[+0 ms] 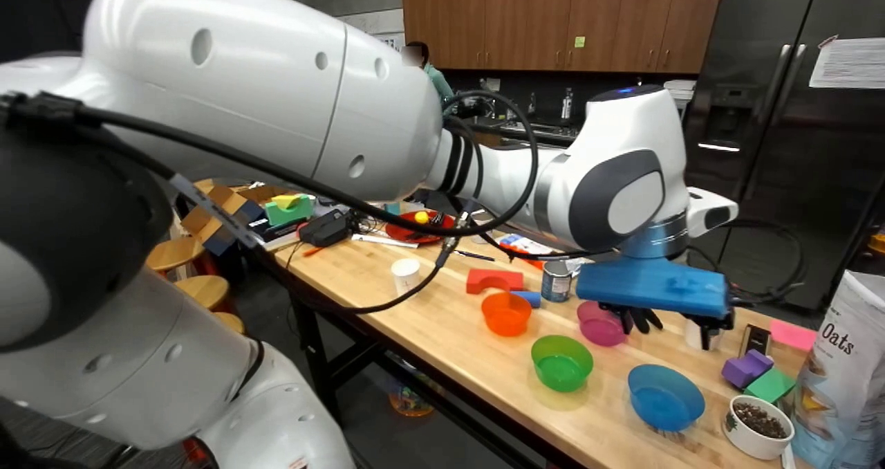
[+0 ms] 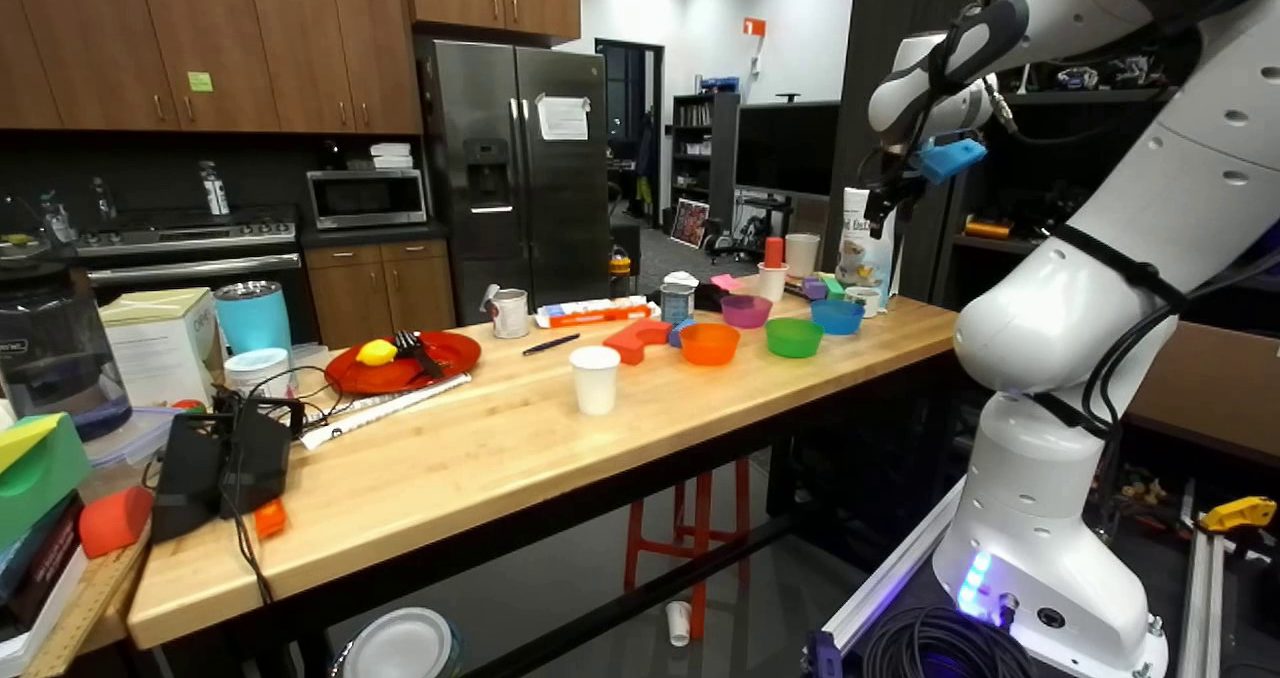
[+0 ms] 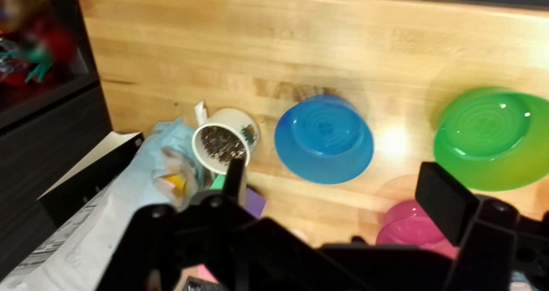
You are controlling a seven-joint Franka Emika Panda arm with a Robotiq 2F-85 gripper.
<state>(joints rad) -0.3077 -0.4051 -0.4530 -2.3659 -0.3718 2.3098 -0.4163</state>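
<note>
- Gripper (image 3: 339,190): fingers spread wide, nothing held; hangs above table (image 3: 240,46), touching nothing.
- Blue bowl (image 3: 324,136): on table, beyond the finger gap in wrist view; mouth up, flat base probably keeps it steady.
- Mug (image 3: 239,121): upright just beside oats bag (image 1: 840,372), likely so dark bits (image 3: 221,143) stay in.
- Green bowl (image 3: 489,132), magenta bowl (image 3: 411,224): spaced apart, presumably leaving rims reachable.

Bright glare on the tabletop (image 3: 393,144)

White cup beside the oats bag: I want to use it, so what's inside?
Inside the white cup, crumbly bits show, mostly dark, some paler. Anything beneath that top layer, including the cup's bottom, is covered.
</note>
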